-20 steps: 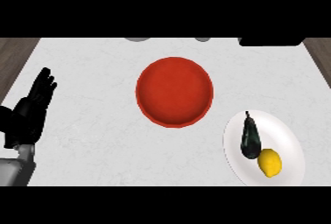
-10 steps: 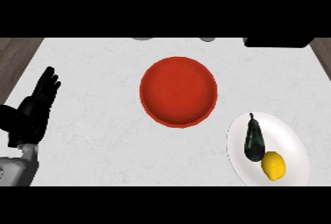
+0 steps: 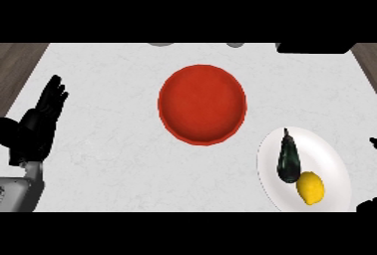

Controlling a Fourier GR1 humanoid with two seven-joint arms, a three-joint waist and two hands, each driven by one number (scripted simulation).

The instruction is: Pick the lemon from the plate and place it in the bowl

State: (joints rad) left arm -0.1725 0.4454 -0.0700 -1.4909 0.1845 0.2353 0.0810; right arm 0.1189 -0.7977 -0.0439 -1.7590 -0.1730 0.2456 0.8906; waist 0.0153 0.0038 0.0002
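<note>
Judging from the red bowl point(image 3: 202, 103) with nothing in it and the lemon point(image 3: 310, 188) on the white plate point(image 3: 327, 164) beside a dark vegetable point(image 3: 288, 158), the pick has not begun. The left hand point(image 3: 38, 124) rests at the left edge, fingers straight, well apart from the lemon. Of the right hand only dark tips point(image 3: 366, 206) show near the plate, too little to tell its state; it must close round the lemon.

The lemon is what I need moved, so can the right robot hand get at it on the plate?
Probably yes: the lemon lies uncovered on the white plate, beside the dark eggplant, with nothing over it. The right robot hand barely shows nearby.
</note>
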